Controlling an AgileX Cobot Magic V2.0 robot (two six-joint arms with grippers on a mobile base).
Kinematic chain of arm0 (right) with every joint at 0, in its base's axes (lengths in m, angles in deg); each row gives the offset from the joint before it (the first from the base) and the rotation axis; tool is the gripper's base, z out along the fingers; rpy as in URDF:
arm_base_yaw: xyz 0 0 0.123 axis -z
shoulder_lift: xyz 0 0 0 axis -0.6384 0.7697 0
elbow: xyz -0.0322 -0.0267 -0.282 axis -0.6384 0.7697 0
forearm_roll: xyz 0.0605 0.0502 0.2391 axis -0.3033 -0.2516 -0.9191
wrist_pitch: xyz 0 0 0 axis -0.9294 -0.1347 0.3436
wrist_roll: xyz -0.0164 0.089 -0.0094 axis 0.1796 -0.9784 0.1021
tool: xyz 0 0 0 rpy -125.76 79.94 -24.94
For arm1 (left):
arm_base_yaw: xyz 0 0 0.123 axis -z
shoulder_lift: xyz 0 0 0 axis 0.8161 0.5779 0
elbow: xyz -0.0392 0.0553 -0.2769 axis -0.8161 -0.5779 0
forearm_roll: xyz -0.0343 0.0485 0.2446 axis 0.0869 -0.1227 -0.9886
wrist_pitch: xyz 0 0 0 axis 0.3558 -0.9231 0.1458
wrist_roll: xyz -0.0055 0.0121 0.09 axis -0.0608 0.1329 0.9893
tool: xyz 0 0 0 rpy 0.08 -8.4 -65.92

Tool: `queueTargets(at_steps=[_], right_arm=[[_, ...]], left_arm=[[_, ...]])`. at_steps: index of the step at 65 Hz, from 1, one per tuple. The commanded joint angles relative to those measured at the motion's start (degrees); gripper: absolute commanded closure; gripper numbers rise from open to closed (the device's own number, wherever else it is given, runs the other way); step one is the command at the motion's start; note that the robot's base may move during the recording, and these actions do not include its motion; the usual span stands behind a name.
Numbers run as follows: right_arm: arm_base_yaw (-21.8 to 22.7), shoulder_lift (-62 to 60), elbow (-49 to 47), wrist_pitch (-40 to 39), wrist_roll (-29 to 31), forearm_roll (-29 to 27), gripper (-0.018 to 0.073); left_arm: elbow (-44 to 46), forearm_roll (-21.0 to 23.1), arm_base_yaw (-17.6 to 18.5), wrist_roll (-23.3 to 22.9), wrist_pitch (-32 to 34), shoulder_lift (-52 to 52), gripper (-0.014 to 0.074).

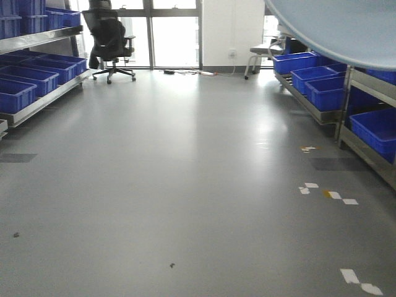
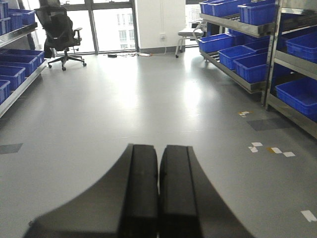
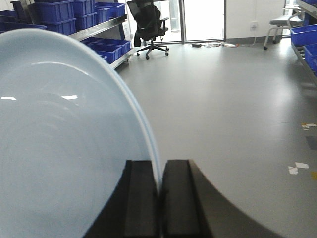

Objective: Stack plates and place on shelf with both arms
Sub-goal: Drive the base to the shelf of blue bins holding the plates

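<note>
A pale bluish-white plate [image 3: 64, 139] fills the left half of the right wrist view, standing on edge. My right gripper [image 3: 161, 186] is shut on its rim, which shows as two thin lines, so I cannot tell whether it is one plate or two. The same plate [image 1: 346, 31] juts into the top right corner of the front view. My left gripper [image 2: 158, 168] is shut with nothing between its fingers, hanging above the grey floor. Steel shelf racks holding blue crates run along the right [image 1: 312, 113] [image 2: 233, 74] and the left [image 1: 43, 99].
A black office chair [image 1: 111, 40] stands by the far windows, with cables on the floor [image 1: 185, 72] beside it. A light stool [image 1: 260, 52] sits at the back right. White tape marks [image 1: 334, 195] dot the grey floor on the right.
</note>
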Motion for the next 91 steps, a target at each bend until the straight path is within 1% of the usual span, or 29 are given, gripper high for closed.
queueTargets(at_steps=[1,91], right_arm=[[0.3,-0.1,-1.7,-5.6,0.1,0.2,0.0511],[0.3,-0.1,-1.7,-5.6,0.1,0.2,0.0511]], left_arm=[[1.7,0.2,0.0,-0.6,5.1,0.4,0.0514],[1.7,0.2,0.0,-0.6,5.1,0.4,0.0514]])
